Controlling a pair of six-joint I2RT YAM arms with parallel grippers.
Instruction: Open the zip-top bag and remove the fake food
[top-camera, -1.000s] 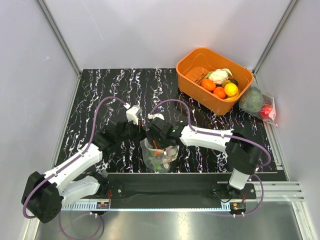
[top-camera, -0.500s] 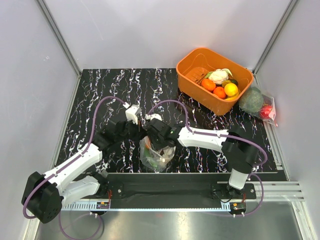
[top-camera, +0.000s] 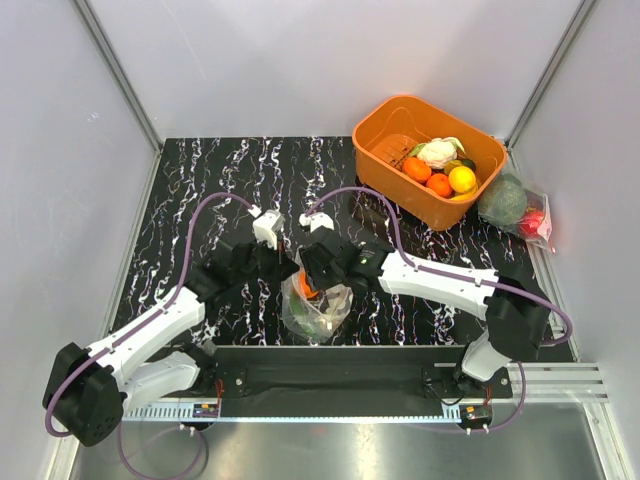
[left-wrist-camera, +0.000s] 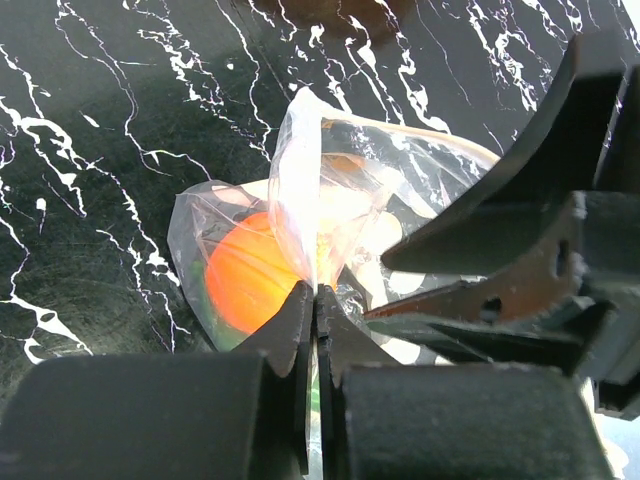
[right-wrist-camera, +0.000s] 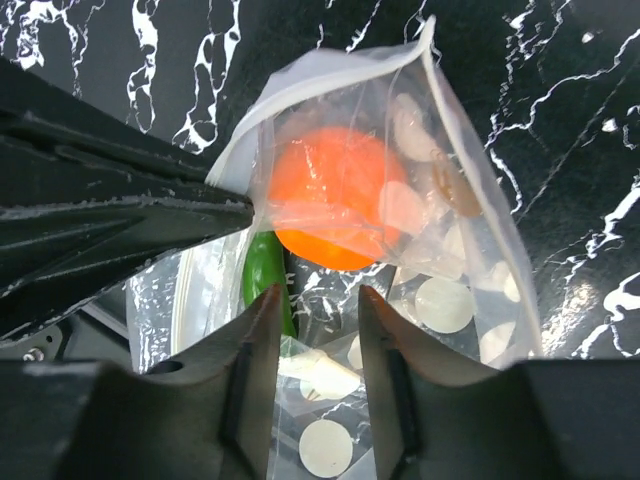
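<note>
Black bench (top-camera: 200, 170), white marble veins. The zip-top bag (right-wrist-camera: 455, 300) is clear with pale round dots, its fruit (right-wrist-camera: 330, 195) orange, its vegetable (right-wrist-camera: 262, 272) green.

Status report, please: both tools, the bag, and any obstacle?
Left tool shut on zip-top bag edge. Right tool jaws apart at the bag. Orange fruit and green vegetable inside bag. No obstacle seen.

No readable text, label, brand, number or sign is showing in any view; the zip-top bag (right-wrist-camera: 440, 300) is carrying only plain pale round dots.
</note>
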